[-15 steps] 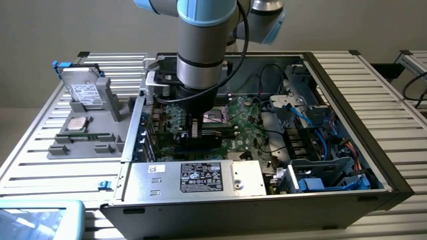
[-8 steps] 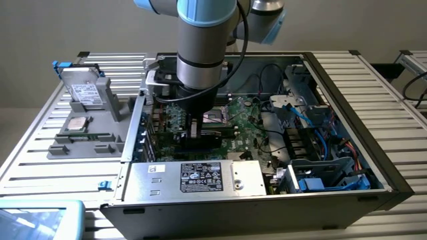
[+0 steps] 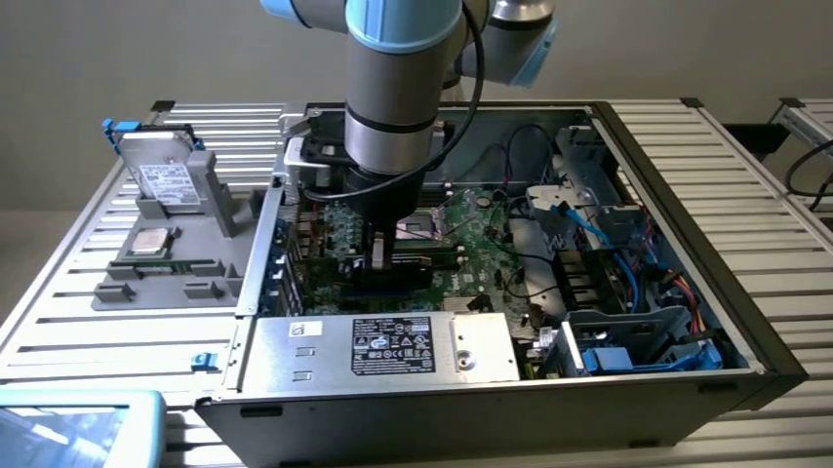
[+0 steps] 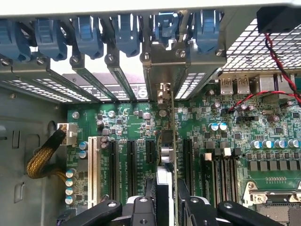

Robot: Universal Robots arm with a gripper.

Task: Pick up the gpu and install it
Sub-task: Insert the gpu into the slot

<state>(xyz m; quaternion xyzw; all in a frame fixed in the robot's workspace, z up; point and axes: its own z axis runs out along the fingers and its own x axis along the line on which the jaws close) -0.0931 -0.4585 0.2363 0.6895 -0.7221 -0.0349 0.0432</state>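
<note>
The jaws are closed on the gpu, one on each side of it. The gpu stands on its thin edge, down among the long black slots of the green board, inside the open computer case. Its silver end is at the back wall. The case sits on the table. A hard drive leans beside the case, at the exterior view's left.

My counter is a slatted metal top. The open computer case stands on it, toward the exterior view's right; just beside the case, on the exterior view's left, a grey holder tray lies flat.
</note>
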